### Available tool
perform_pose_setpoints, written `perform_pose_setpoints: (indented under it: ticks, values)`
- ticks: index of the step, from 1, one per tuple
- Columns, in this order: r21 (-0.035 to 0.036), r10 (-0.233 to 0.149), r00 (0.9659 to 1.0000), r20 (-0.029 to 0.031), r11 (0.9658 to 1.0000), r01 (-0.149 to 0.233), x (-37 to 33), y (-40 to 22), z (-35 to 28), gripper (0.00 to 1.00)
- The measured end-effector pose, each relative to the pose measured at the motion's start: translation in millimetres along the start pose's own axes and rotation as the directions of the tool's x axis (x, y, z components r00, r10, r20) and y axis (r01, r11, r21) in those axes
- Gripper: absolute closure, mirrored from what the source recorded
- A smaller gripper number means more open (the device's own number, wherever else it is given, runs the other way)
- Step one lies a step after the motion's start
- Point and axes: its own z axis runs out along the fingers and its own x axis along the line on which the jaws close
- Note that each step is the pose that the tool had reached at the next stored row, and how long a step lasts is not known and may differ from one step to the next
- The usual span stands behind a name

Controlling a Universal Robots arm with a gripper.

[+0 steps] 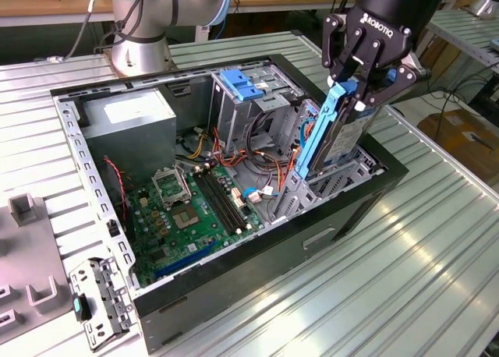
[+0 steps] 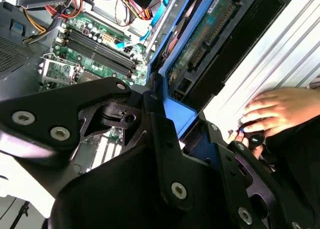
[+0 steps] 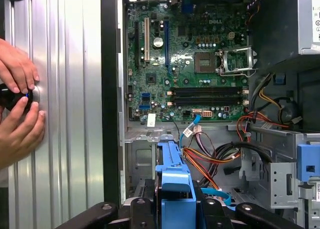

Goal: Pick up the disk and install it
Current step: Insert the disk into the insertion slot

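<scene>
Tilted disk (image 1: 331, 135) clamped between the jaws, its lower end hidden inside the computer case (image 1: 257, 271)

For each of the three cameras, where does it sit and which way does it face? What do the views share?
Exterior view: off the arm, looking down at an angle on the open computer case; the arm's base and the tool, shut on the disk, show.
First wrist view: on the wrist, looking past the tool onto the motherboard; a person's hands lie on the table.
Second wrist view: on the wrist, looking along the tool at the disk's circuit side.
Shared: all three show disk and motherboard.
</scene>
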Motion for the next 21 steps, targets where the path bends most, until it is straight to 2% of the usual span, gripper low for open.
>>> perform_pose_setpoints:
  ticks: [10,11,18,19,21]
  values:
    - [0.0000,0.000,1.0000,0.0001,1.0000,0.000,0.0,0.0,0.3,0.62]
    - [0.0000,0.000,1.0000,0.0005,1.0000,0.000,-0.1,0.0,1.0,0.56]
    - [0.0000,0.000,1.0000,0.0004,1.0000,0.000,-0.5,-0.2,15.0,0.56]
    - [0.0000,0.000,1.0000,0.0003,1.0000,0.000,-0.6,-0.2,16.8,0.57]
    - [0.0000,0.000,1.0000,0.0003,1.0000,0.000,-0.7,-0.2,21.5,0.70]
